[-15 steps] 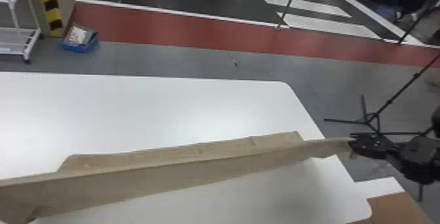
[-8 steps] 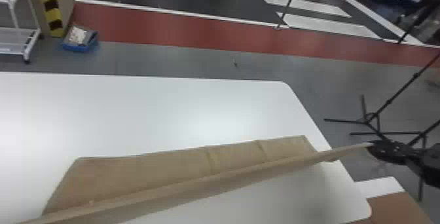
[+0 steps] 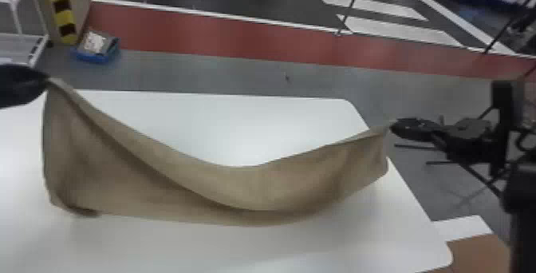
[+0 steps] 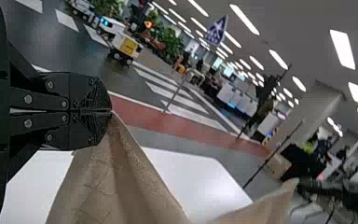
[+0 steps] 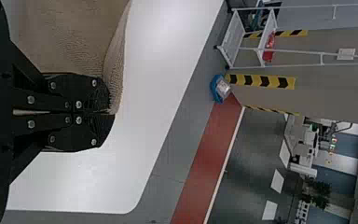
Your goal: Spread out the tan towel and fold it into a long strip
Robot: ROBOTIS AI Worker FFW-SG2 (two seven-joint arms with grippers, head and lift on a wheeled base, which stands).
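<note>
At the head view's left edge, my left gripper is shut on one upper corner of the tan towel. Over the table's right end, my right gripper pinches the other upper corner. The towel sags between them in a curve, with a diagonal fold on its left part and its lower edge low over or on the table. In the left wrist view the closed left gripper has the towel hanging from its tips. In the right wrist view the right gripper is closed on the edge of the towel.
The white table lies under the towel, its right edge slanting toward the front. Beyond its right side stand black tripod legs. A brown surface lies at the lower right, and a blue bin is on the floor behind.
My left gripper has come into the head view, lifting the towel's left end up and away from the robot. The towel's right end has risen slightly, and its middle now sags.
</note>
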